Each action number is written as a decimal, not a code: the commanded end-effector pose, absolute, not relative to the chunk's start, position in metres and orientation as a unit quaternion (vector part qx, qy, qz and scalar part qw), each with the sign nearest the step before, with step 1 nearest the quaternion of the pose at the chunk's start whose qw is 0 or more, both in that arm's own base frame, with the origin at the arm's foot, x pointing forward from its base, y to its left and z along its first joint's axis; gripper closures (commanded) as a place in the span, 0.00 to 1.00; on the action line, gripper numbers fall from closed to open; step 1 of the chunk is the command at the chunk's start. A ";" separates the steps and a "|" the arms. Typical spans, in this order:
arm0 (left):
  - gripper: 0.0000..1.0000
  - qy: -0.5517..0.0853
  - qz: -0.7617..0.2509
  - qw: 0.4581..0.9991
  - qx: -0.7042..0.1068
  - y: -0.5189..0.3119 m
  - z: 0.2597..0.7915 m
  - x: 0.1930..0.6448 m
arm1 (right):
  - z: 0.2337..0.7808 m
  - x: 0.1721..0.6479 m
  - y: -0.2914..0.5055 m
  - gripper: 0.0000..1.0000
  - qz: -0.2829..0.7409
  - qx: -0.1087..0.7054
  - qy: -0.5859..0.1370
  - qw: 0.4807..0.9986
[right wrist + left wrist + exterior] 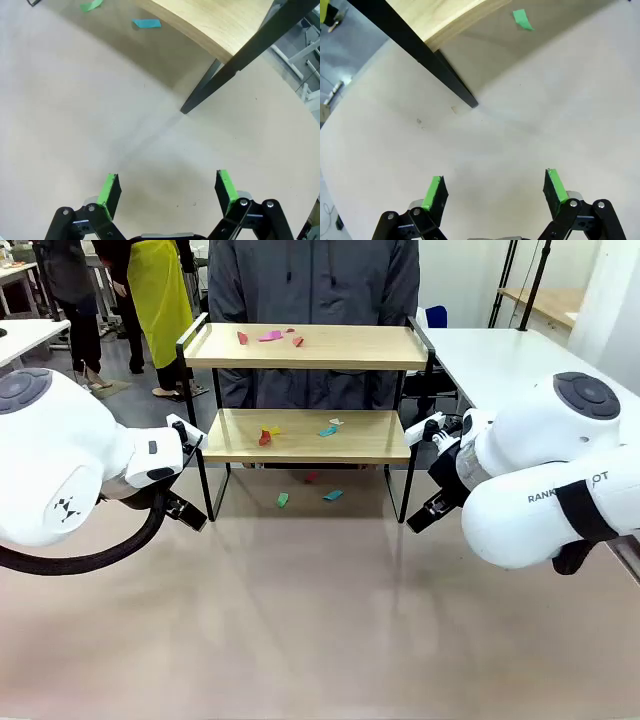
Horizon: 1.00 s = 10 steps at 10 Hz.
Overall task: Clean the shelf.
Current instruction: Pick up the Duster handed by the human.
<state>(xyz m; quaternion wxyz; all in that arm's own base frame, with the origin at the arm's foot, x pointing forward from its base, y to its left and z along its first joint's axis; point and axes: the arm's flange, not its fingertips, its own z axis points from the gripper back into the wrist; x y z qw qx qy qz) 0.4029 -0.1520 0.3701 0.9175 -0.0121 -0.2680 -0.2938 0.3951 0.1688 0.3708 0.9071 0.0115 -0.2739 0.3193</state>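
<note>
On the far middle of the surface (300,620): shelf (300,455), upright, uncleaned. Top board (370,348): pink and red scraps (270,337). Lower board (370,440): mixed scraps (328,430). Underneath: green and blue scraps (283,500). Left gripper (494,192), right gripper (167,192): spread wide, empty, beside the legs. Judged not begun.

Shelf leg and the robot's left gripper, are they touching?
Apart. In the left wrist view, bare table lies between the open left gripper and the black leg of the shelf.

surface: table (300,630) | on it: shelf (350,348), coloured scraps (282,500) under it
</note>
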 end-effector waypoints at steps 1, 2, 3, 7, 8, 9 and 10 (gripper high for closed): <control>0.00 -0.268 -0.294 0.917 -0.012 -0.152 0.370 0.403 | 0.371 0.395 0.169 0.00 0.319 0.012 -0.274 0.907; 0.00 -0.268 -0.294 0.917 -0.012 -0.152 0.370 0.403 | 0.371 0.395 0.169 0.00 0.319 0.012 -0.274 0.907; 0.00 -0.268 -0.294 0.917 -0.012 -0.152 0.370 0.403 | 0.371 0.395 0.169 0.00 0.319 0.012 -0.274 0.907; 0.00 -0.268 -0.294 0.917 -0.012 -0.152 0.370 0.403 | 0.371 0.395 0.169 0.00 0.319 0.012 -0.274 0.907; 0.00 -0.268 -0.294 0.917 -0.012 -0.152 0.370 0.403 | 0.371 0.395 0.169 0.00 0.319 0.012 -0.274 0.907; 0.00 -0.268 -0.294 0.917 -0.012 -0.152 0.370 0.403 | 0.371 0.395 0.169 0.00 0.319 0.012 -0.274 0.907; 0.00 -0.268 -0.294 0.917 -0.012 -0.152 0.370 0.403 | 0.371 0.395 0.169 0.00 0.320 0.011 -0.274 0.907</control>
